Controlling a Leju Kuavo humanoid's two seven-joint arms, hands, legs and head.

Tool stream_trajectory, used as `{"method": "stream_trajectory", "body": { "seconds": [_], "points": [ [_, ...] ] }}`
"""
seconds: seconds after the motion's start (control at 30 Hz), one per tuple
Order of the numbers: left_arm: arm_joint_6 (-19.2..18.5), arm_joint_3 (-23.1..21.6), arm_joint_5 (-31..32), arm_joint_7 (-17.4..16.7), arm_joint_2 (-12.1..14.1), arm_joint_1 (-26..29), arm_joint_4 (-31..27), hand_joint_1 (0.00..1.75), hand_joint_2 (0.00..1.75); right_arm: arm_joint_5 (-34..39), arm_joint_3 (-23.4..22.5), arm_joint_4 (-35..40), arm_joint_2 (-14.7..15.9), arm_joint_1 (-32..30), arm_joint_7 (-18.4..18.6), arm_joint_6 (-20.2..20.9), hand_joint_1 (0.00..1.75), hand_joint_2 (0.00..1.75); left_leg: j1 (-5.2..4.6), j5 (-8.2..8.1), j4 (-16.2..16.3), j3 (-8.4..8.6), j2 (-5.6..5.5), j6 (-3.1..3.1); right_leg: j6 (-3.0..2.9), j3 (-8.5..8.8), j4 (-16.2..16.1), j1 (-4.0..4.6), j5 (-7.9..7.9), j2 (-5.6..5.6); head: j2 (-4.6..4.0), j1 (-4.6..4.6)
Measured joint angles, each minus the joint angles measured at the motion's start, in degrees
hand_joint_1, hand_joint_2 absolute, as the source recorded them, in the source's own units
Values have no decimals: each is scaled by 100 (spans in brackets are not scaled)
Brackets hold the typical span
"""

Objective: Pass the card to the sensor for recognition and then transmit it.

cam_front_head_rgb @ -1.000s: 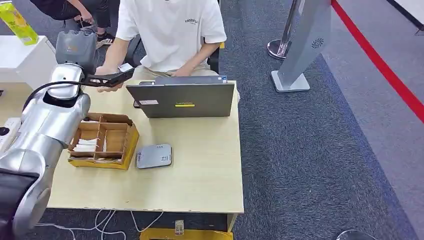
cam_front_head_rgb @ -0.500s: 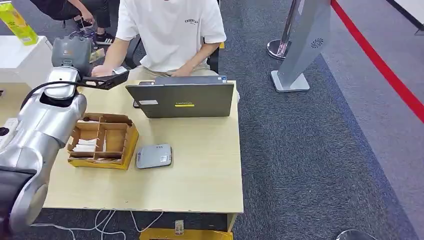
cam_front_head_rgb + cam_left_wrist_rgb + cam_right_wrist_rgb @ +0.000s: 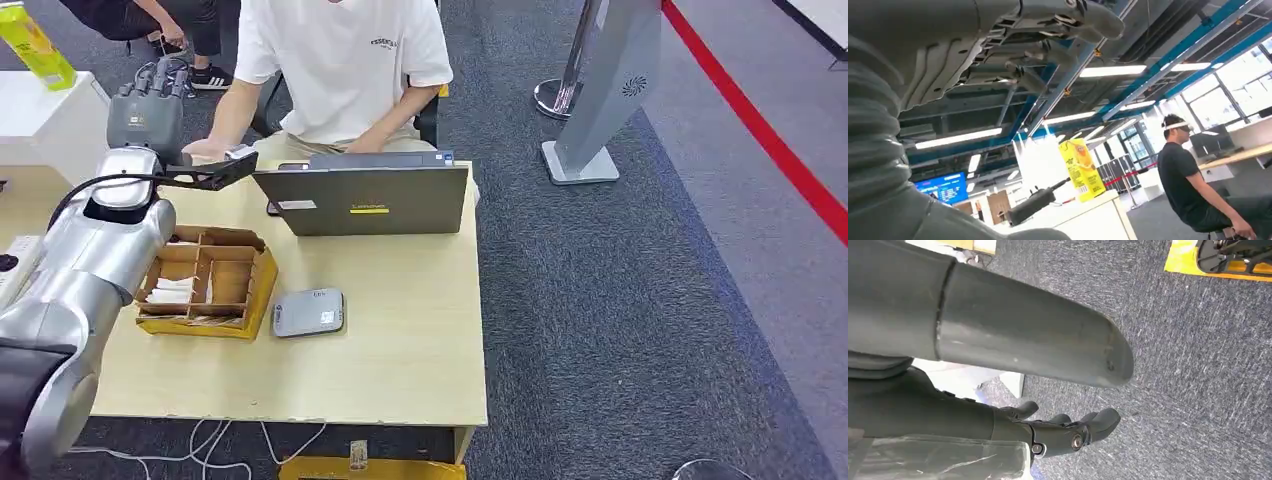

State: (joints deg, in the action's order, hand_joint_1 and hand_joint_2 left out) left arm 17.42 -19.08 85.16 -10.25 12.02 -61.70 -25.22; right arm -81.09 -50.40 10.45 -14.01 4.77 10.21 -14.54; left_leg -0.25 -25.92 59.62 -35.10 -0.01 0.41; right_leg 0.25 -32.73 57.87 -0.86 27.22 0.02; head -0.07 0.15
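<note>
A pale wooden table [image 3: 400, 330] fills the scene, a seated person in a white T-shirt [image 3: 340, 60] behind its far edge and a grey Lenovo laptop [image 3: 362, 200] open toward them. On the near half sit a partitioned cardboard tray [image 3: 255, 285] with white slips in its compartments and, just beside it, a flat grey card reader [image 3: 308, 311]. The robot's left hand [image 3: 150, 105] is raised above the table's far left corner, fingers pointing upward and apart; the left wrist view shows them spread with nothing between them. The card [image 3: 240, 152] lies at the person's hand [image 3: 205, 150] near the far edge, so the handover looks complete, though who grips it cannot be told. The right hand [image 3: 1068, 432] hangs over carpet with fingers extended, holding nothing. The risk now is the lifted arm: lowering it carelessly could clip the person's hand or the laptop lid, both close to the right of its wrist.
</note>
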Motion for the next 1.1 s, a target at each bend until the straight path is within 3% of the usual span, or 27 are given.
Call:
{"method": "stream_trajectory", "body": {
  "seconds": [0.37, 0.47, 0.57, 0.63, 0.73, 0.83, 0.93, 1.1],
  "points": [
    [61, 39, -181, 253, 0, 92, -15, 0, 175, 20, -15, 2, 0, 3, 15, -20, 0, 0, 1, 7, 0, 2, -1, 4, 0, 2, 1, 0, -1, -4, 0, -4],
    [76, 42, -346, 593, -4, 288, -180, 0, 175, 114, -55, 0, 0, 4, 20, -70, 0, 0, 0, 7, -1, 3, 0, 3, 0, 1, 1, -2, -1, -2, 0, -2],
    [-386, 44, -963, 997, 72, 1078, -1301, 0, 175, 315, -182, 0, 0, 3, 74, -210, 0, 0, -2, 5, -2, 2, 3, 4, 1, 1, 1, -6, -1, 3, 0, 0],
    [-597, 44, -1407, 1019, 234, 1916, -2796, 0, 175, 445, -284, 0, -4, 1, 116, -339, 0, 0, -9, -2, -5, -3, 18, -1, 1, -3, 1, -6, -1, 25, 0, 9],
    [-318, 52, -1518, 1106, 620, 3326, -4957, 0, 175, 590, -437, 0, -31, -22, 122, -494, 0, 0, -10, -28, -5, -1, 63, -4, 5, -20, -2, -7, 6, 70, 0, 4],
    [78, 111, -1274, 1200, 941, 4696, -6666, 0, 175, 691, -566, 0, -55, -35, 153, -590, 0, 0, -9, -44, -5, -1, 62, -3, 3, -25, -4, -6, 31, 66, 2, 2],
    [120, 149, -1218, 1202, 1137, 5409, -7574, 0, 175, 734, -629, 0, -66, -31, 164, -616, 0, 0, -6, -48, -5, -7, 28, -3, -1, -25, -5, -5, 45, 30, 0, 2],
    [173, 230, -1147, 1333, 1296, 5978, -8304, 0, 175, 767, -724, 0, -81, -10, 181, -671, 0, 0, -5, -45, -8, -2, 14, -6, -5, -11, -3, -4, 43, 17, 0, -2]
  ]
}}
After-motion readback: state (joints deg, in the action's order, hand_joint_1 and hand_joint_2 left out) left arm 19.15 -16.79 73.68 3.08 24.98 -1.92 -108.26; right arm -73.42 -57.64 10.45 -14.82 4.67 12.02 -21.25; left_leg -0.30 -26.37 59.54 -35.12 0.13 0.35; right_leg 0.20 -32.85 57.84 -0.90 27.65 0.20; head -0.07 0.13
